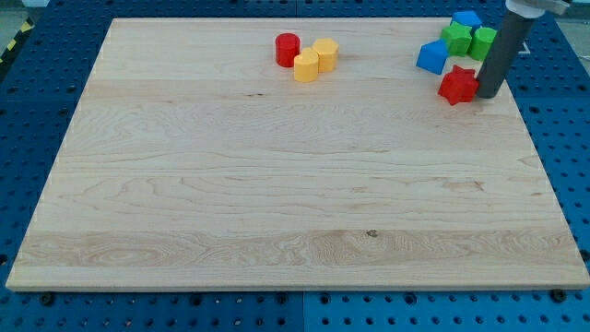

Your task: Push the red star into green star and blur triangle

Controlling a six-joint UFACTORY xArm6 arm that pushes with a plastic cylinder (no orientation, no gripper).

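The red star (457, 85) lies near the board's top right corner. My tip (487, 96) stands right against its right side. The blue triangle (430, 57) lies just up and left of the red star, close to it. The green star (456, 38) sits above the red star, next to the blue triangle. A green block (484, 41) lies right of the green star, partly behind the rod. A blue block (466, 19) sits at the very top of the cluster.
A red cylinder (288, 49) and two yellow blocks (306, 65) (325, 53) form a group at the top middle. The wooden board (277, 184) lies on a blue perforated table; its right edge (533, 138) runs close to my tip.
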